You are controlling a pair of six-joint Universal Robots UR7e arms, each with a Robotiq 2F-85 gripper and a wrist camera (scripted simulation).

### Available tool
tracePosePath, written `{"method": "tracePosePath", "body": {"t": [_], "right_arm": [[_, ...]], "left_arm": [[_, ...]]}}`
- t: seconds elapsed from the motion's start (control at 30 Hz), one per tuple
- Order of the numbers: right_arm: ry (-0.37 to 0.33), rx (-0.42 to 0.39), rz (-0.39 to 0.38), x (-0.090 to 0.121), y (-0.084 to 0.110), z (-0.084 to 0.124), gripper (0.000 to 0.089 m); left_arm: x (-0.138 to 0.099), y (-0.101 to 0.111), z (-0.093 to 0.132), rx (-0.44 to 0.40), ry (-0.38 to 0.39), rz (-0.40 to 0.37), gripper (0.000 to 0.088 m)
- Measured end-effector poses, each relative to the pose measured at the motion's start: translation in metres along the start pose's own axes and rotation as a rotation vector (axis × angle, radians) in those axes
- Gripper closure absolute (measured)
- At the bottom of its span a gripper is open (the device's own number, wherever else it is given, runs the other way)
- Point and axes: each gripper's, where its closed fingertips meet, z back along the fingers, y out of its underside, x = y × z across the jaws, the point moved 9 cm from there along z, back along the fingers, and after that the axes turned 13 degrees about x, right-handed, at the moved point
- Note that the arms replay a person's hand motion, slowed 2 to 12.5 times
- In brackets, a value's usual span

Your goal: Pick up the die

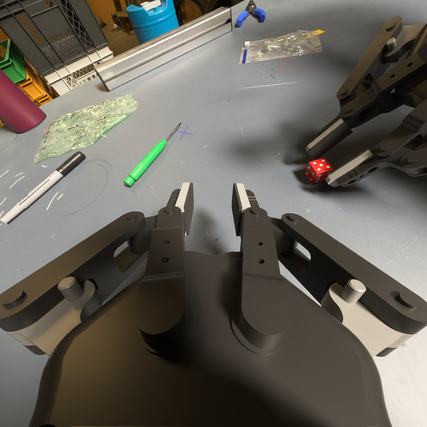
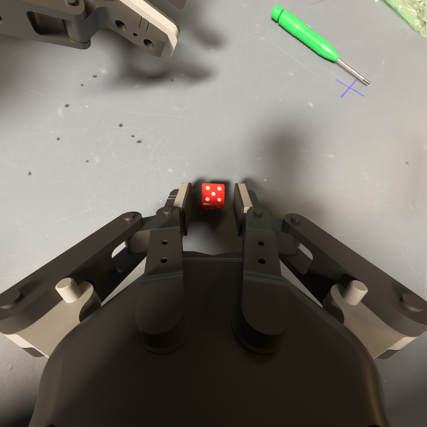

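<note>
The red die (image 2: 212, 195) with white dots sits on the grey table (image 2: 115, 150). My right gripper (image 2: 212, 186) is open and low at the table, one finger on each side of the die, with a small gap on both sides. In the left wrist view the die (image 1: 318, 170) shows at the right, between the fingers of the right gripper (image 1: 318, 164). My left gripper (image 1: 213, 187) is open and empty above bare table, well to the left of the die. One of its fingers (image 2: 161, 30) shows at the top left of the right wrist view.
A green screwdriver (image 1: 147, 159) lies ahead left, by a blue cross mark. A marker (image 1: 44, 184), a green plastic bag (image 1: 85, 129) and a maroon cup (image 1: 18, 104) are farther left. An aluminium bar (image 1: 166, 46), a clear bag (image 1: 280, 46) and blue pliers (image 1: 250, 13) lie at the back.
</note>
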Motion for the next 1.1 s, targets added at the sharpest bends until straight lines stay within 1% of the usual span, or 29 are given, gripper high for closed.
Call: {"method": "tracePosePath", "body": {"t": [0.27, 0.5, 0.77, 0.97, 1.1], "right_arm": [[0.028, 0.006, 0.006, 0.0023, -0.0033, -0.0012, 0.0587], [0.037, 0.010, 0.000, 0.0020, -0.0056, -0.0025, 0.0619], [0.025, 0.012, -0.012, 0.0006, -0.0068, -0.0037, 0.0649], [0.008, 0.012, -0.011, 0.0004, -0.0070, -0.0041, 0.0707], [0.009, 0.012, -0.005, -0.0002, -0.0068, -0.0040, 0.0710]], "left_arm": [[-0.0003, -0.0005, 0.0006, -0.008, 0.008, 0.005, 0.0578], [-0.0006, -0.0008, 0.0008, -0.013, 0.018, 0.009, 0.0578], [-0.0014, -0.0011, 0.0010, -0.013, 0.020, 0.004, 0.0579], [-0.0022, -0.0014, 0.0010, -0.012, 0.021, -0.001, 0.0581], [-0.0028, -0.0016, 0.0010, -0.013, 0.024, -0.004, 0.0581]]}}
